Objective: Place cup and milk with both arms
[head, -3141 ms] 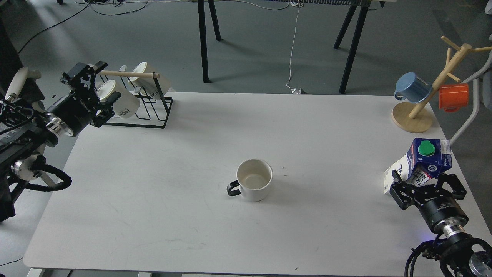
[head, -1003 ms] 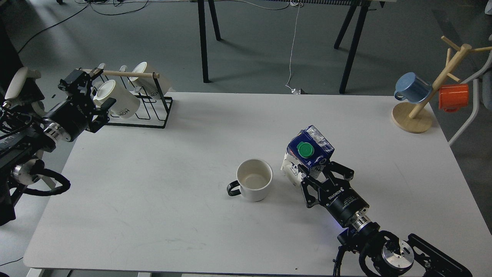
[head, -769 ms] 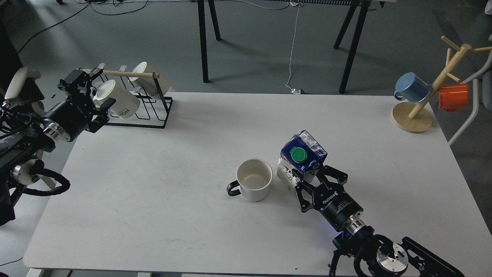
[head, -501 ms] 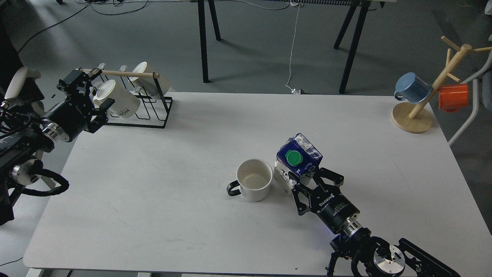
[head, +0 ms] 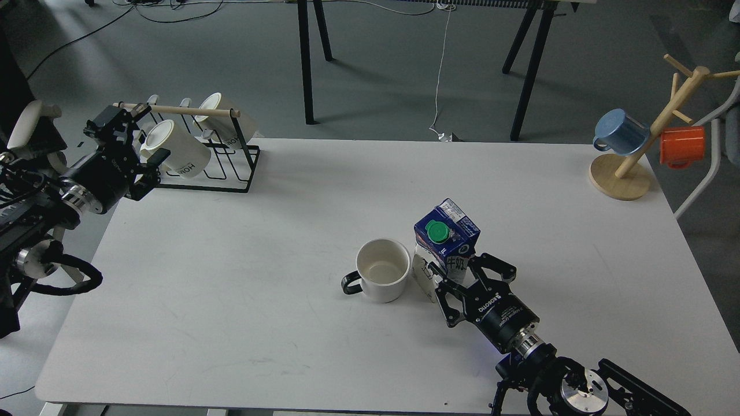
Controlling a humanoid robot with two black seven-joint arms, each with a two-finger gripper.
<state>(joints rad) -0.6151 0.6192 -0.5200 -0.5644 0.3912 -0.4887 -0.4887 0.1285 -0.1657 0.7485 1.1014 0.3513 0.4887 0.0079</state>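
Right pincer (head: 457,276) clamped around milk (head: 444,245) (upright)

milk (head: 446,240): between the right gripper (head: 457,277) fingers, on the table (head: 243,277)
cup (head: 382,278): just left of those fingers, beside the milk
left gripper (head: 130,144): far left, at the mug rack (head: 214,156)

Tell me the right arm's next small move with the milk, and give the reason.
Probably open the right tool and back away. The milk seems to stand upright on the table right beside the cup, though contact with the table is not certain.
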